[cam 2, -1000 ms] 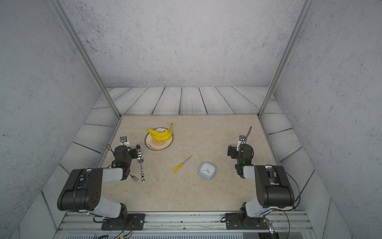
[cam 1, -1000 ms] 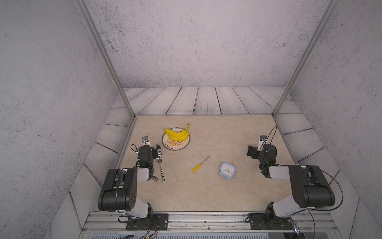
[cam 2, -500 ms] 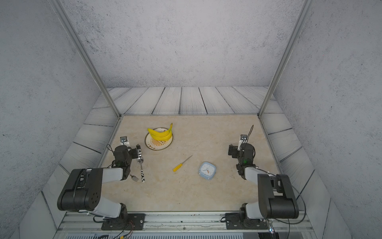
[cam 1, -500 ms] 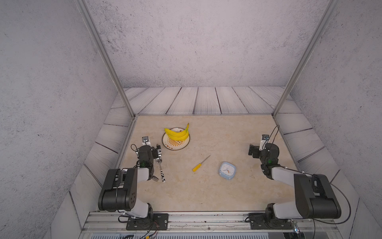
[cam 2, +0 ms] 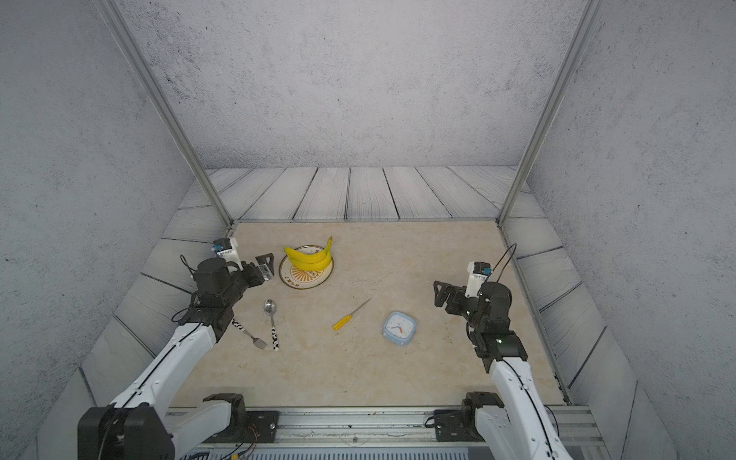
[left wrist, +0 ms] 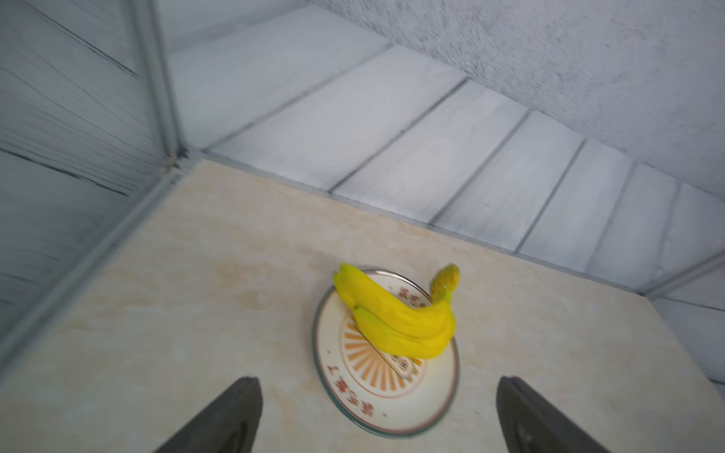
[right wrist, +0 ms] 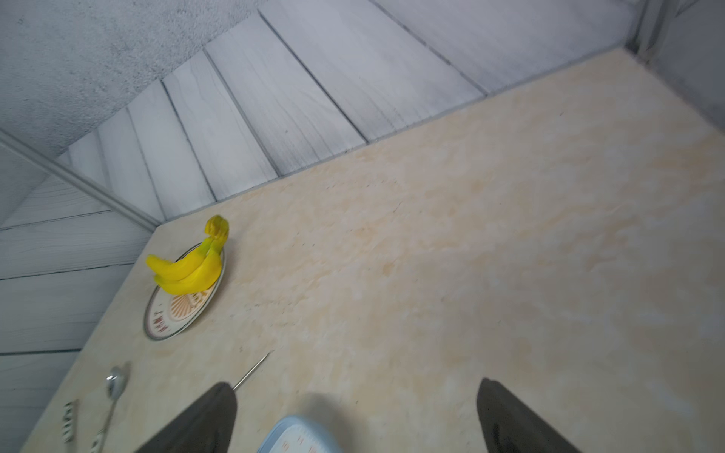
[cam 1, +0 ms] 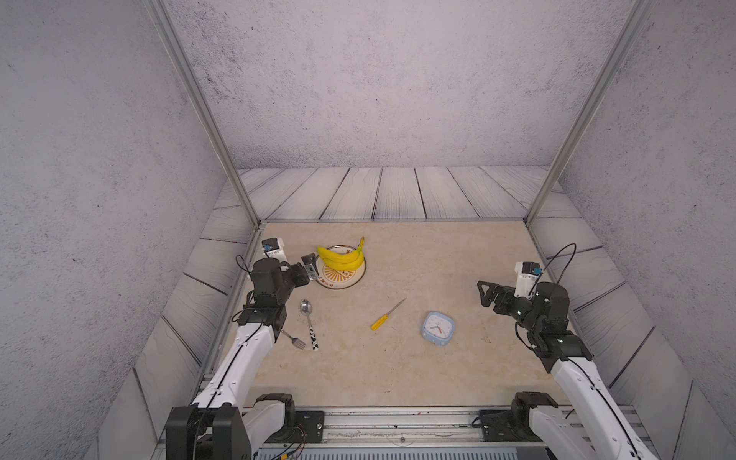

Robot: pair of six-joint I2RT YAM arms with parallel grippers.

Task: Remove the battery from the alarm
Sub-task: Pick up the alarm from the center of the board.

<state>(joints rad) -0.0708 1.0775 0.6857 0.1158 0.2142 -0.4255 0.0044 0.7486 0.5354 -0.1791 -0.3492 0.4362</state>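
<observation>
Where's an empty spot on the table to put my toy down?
The biggest bare patch of the beige table is far right, between the round patterned plate of yellow bananas and the right wall. The near strip in front of the light-blue alarm clock and yellow-handled screwdriver is bare too. Crowded: the left, around the silver spoon and fork.

Bananas (cam 1: 341, 257) lie on a patterned plate (cam 1: 338, 280); screwdriver (cam 1: 387, 314), spoon (cam 1: 310, 324) and fork (cam 1: 294, 340) lie nearby.
</observation>
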